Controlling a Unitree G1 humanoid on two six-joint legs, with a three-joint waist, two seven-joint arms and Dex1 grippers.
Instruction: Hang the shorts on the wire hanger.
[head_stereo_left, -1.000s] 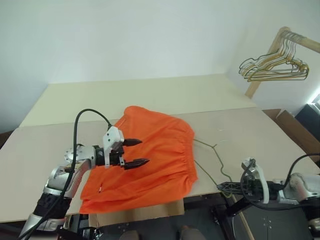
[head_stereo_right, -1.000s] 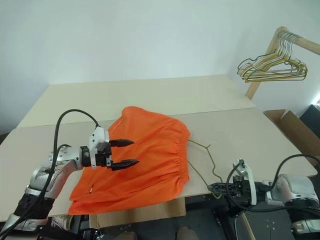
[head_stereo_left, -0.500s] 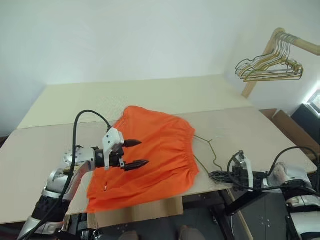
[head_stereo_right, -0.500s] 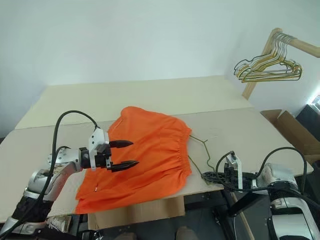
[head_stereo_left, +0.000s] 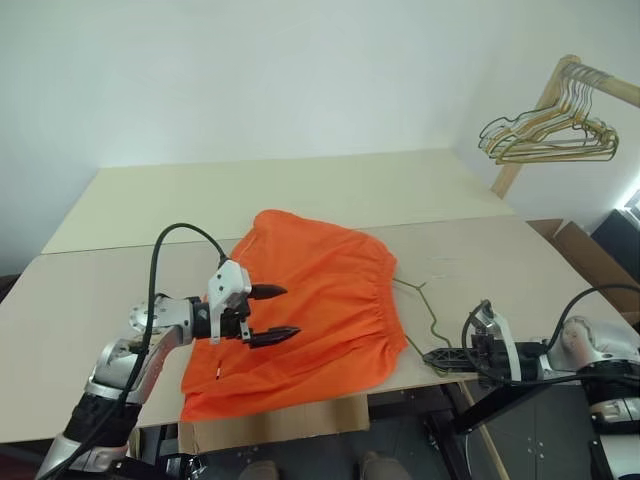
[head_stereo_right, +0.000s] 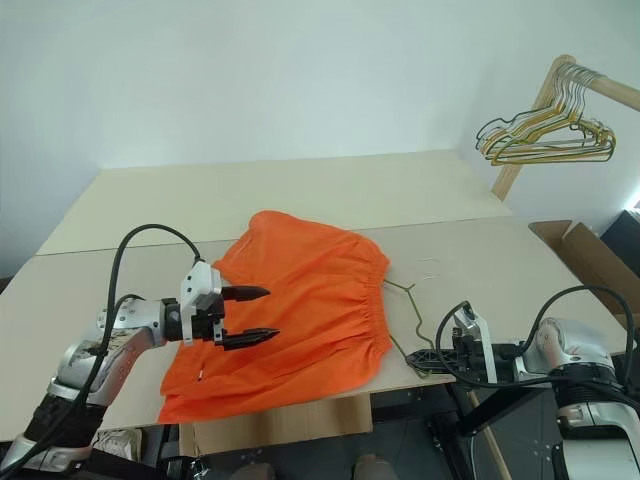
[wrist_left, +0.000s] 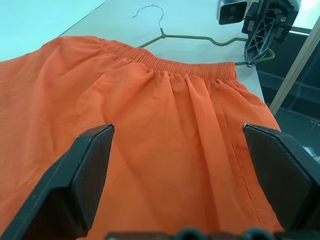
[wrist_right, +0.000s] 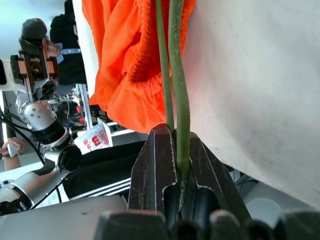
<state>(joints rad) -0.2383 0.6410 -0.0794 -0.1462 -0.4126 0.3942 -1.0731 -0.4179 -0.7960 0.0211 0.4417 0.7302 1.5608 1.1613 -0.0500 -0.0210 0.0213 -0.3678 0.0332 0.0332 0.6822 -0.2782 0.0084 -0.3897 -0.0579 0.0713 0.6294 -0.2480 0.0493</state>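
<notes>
Comparing with a second ago, the right gripper (head_stereo_right: 425, 357) has come in from the near right edge of the surface (head_stereo_left: 300, 190), and it has kept its hold on the wire hanger (head_stereo_left: 428, 318) all the time. The end of the hanger has moved with it, so the hook now lies closer to the waistband of the shorts (head_stereo_left: 310, 310). I judge this as the start of feeding the hanger into the shorts, and the far part of the wire is already inside the waistband.

The right gripper is closed on the end of the wire hanger, at about 4 o'clock from the shorts; in the right wrist view the two strands of wire run between its black fingers (wrist_right: 160, 165). The small hook of the hanger lies at about 3 o'clock from the shorts, flat on the surface.

The left gripper (head_stereo_left: 272, 313) hovers over the left half of the shorts with its fingers spread wide, holding nothing. It has not moved. The shorts lie flat in the middle of the surface. A bunch of gold hangers (head_stereo_left: 550, 135) hangs on a wooden rack at about 2 o'clock.
</notes>
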